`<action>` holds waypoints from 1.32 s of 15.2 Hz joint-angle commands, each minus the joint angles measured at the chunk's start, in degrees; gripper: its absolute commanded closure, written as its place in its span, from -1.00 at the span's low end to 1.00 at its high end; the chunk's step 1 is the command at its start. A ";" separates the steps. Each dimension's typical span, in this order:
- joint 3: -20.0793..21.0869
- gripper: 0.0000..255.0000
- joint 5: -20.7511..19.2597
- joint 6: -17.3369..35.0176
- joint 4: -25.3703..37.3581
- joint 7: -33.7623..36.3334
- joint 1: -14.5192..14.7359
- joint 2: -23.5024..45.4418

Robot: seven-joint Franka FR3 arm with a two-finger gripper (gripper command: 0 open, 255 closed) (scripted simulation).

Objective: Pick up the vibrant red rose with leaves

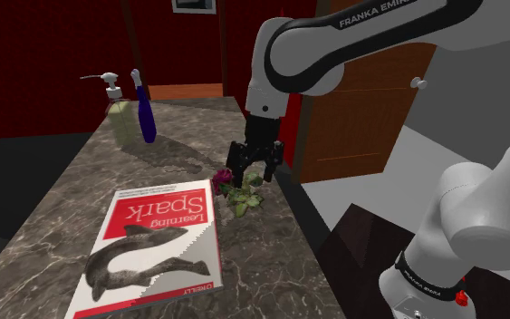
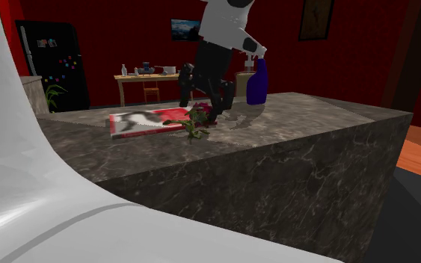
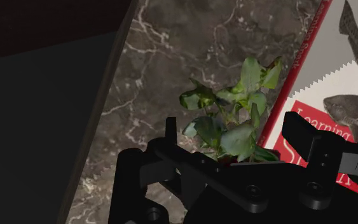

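A dark marble surface (image 1: 72, 199) veined in white runs through a room with deep red walls (image 2: 111, 37), a brown wooden door (image 1: 361, 109) and, farther off, a black fridge (image 2: 51, 63). On it lies one red and white "Learning Spark" book with a fish on its cover (image 1: 153, 245). At the far end stand two bottles: one clear pump dispenser (image 1: 117, 107) and one slim blue bottle (image 1: 144, 113). The single dark red rose with green leaves (image 1: 236, 190) lies near the surface's long edge at the shoulder view's right, just beside the book's edge. The black fingers (image 3: 304, 135) are spread apart just above it, its leaves between them, with no contact visible.
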 commanded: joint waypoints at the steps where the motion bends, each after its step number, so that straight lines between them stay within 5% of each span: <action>1: -0.02 -1.00 0.05 0.45 -0.25 -0.21 -0.02 0.21; 2: -0.04 1.00 0.02 0.37 -0.20 -0.22 -0.04 0.18; 11: -0.01 1.00 0.05 0.45 -0.25 -0.21 -0.02 0.21; 20: -0.57 1.00 -1.07 -6.40 4.97 1.88 -0.36 -1.68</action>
